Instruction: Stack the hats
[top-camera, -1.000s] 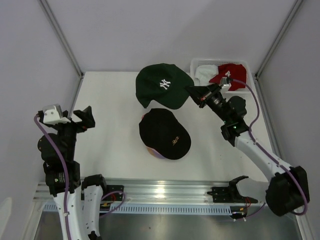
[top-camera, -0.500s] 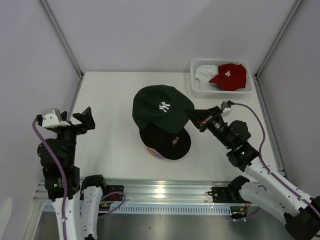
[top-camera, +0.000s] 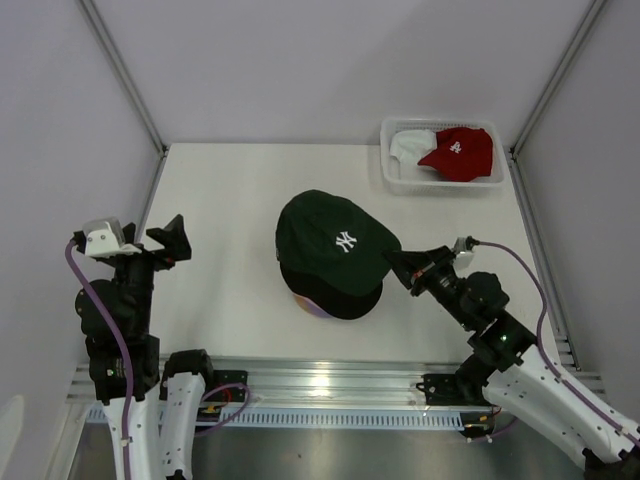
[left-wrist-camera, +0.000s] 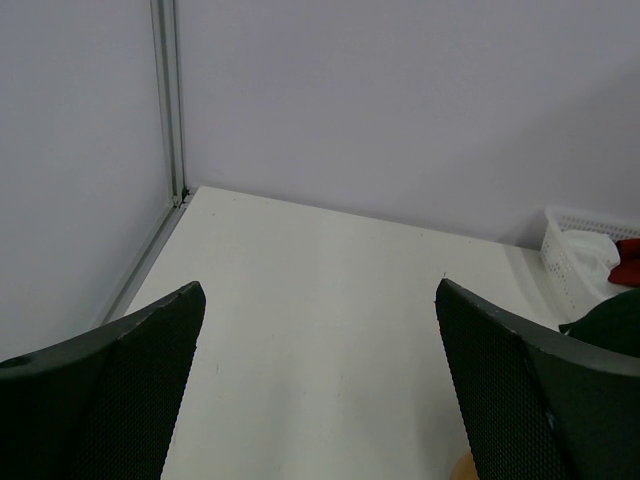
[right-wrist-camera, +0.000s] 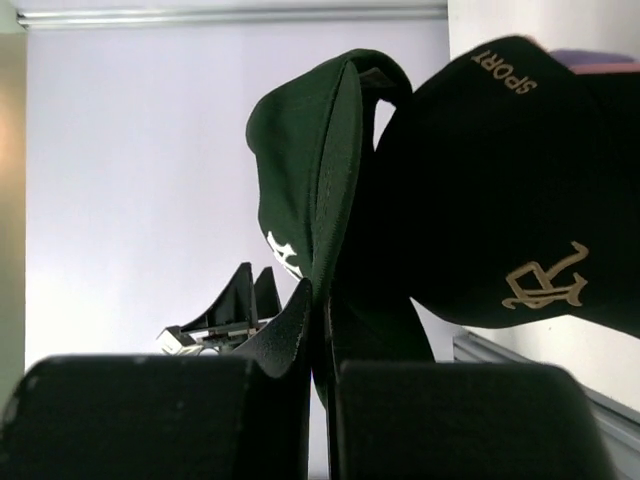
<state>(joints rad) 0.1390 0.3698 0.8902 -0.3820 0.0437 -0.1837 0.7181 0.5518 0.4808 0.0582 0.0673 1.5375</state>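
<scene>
My right gripper (top-camera: 397, 262) is shut on the brim of the dark green cap (top-camera: 335, 243) and holds it over the black cap (top-camera: 330, 296). The black cap lies on a pink and a purple cap, of which only edges (top-camera: 305, 304) show. In the right wrist view the green cap's brim (right-wrist-camera: 335, 170) is pinched between my fingers, with the black cap (right-wrist-camera: 500, 210) beside it. A red cap (top-camera: 458, 152) and a white cap (top-camera: 405, 146) lie in the basket. My left gripper (top-camera: 165, 240) is open and empty at the left, above the table (left-wrist-camera: 320, 330).
A white mesh basket (top-camera: 440, 182) stands at the back right corner; its corner also shows in the left wrist view (left-wrist-camera: 570, 245). Grey walls with metal posts enclose the table. A metal rail (top-camera: 330, 385) runs along the near edge.
My right gripper has carried the dark green cap from the back of the table toward the front, down over the black cap. The left arm has barely moved.
</scene>
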